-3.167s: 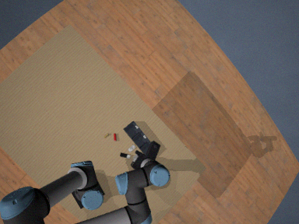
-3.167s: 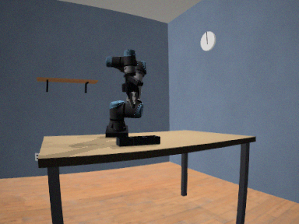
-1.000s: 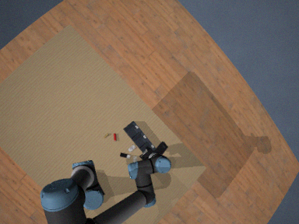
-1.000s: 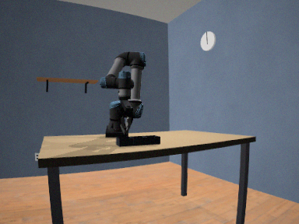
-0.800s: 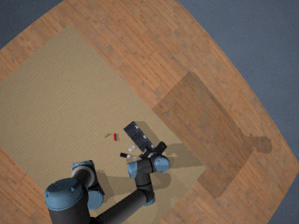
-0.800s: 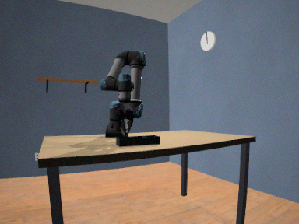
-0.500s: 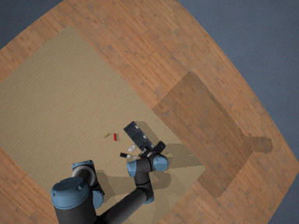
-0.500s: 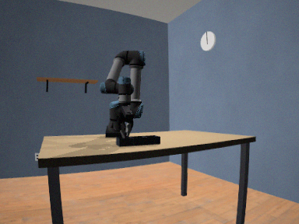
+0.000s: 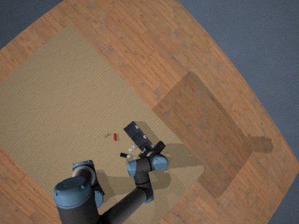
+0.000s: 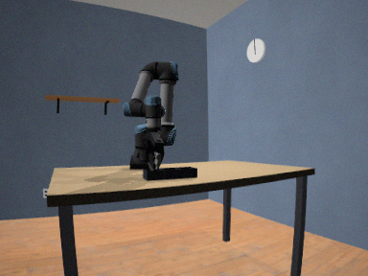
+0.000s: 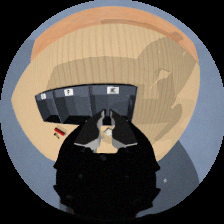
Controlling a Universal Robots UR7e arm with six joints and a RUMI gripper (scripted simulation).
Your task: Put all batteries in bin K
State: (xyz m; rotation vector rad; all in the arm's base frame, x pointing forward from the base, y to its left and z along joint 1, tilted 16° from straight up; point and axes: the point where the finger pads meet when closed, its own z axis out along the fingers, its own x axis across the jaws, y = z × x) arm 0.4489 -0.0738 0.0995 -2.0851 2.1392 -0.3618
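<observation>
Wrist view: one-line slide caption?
Gripper, fingers nearly shut, poised before the K-marked end of the dark bin row; a red item lies on the table at left.

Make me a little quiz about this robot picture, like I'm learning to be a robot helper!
1. True or false: the gripper stands wide open.
2. In the top view, what colour is the small thing lying left of the black bins? A green, B red, C blue.
3. Fill in: high on the wall hangs a round white ____.
Key: 1 false; 2 B; 3 clock.
</observation>
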